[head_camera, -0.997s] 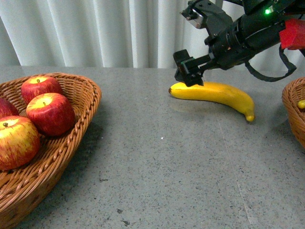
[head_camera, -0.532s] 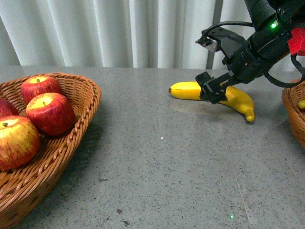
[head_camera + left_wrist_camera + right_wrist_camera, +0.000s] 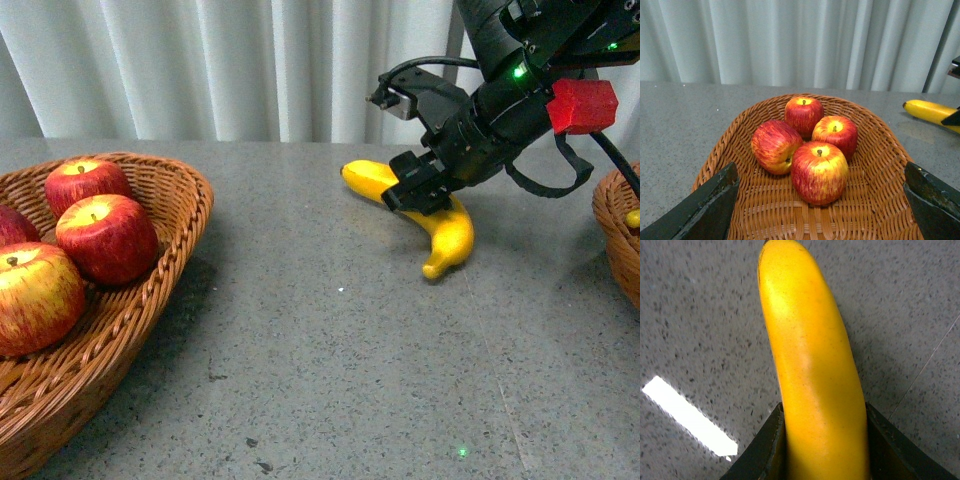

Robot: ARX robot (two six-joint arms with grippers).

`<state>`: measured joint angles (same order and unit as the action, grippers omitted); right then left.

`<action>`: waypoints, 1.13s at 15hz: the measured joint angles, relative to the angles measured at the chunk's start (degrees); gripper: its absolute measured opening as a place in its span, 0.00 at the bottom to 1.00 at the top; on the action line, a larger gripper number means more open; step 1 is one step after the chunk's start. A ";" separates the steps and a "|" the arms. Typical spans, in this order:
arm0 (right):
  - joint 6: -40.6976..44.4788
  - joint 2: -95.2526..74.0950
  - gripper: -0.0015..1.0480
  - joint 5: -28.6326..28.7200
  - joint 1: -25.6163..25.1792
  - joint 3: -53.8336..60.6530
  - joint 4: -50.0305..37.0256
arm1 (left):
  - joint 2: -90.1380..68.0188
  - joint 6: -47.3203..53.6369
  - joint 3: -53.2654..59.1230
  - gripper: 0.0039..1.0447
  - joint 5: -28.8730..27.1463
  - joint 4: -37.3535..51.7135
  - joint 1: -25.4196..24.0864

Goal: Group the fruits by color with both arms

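Note:
My right gripper is shut on a yellow banana at its middle, just right of centre on the grey table; the banana's lower tip hangs near the table. In the right wrist view the banana fills the gap between the two black fingers. Several red apples lie in a brown wicker basket at the left. My left gripper is open in front of that basket, short of the apples; the arm itself is out of the front view.
A second wicker basket stands at the right edge with something yellow in it. White curtains hang behind the table. The banana also shows far off in the left wrist view.
The right gripper slid along the banana from its left end to its middle and closed on it. The banana has swung round, its right tip now nearer the front.

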<state>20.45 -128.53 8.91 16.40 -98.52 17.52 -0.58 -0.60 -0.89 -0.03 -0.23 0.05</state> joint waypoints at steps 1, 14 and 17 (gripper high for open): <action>-2.67 0.28 0.35 2.16 -0.63 0.09 -1.81 | 0.00 0.00 0.00 0.94 0.00 0.00 0.00; -9.27 46.12 0.35 33.22 -38.27 45.66 -15.54 | 0.00 0.00 0.00 0.94 0.00 0.00 0.00; 3.30 44.94 0.35 31.78 -42.84 48.00 -10.14 | 0.00 0.00 0.00 0.94 0.00 0.02 0.00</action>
<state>23.75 -83.59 40.69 -26.44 -50.52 7.38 -0.58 -0.60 -0.89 -0.03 -0.21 0.05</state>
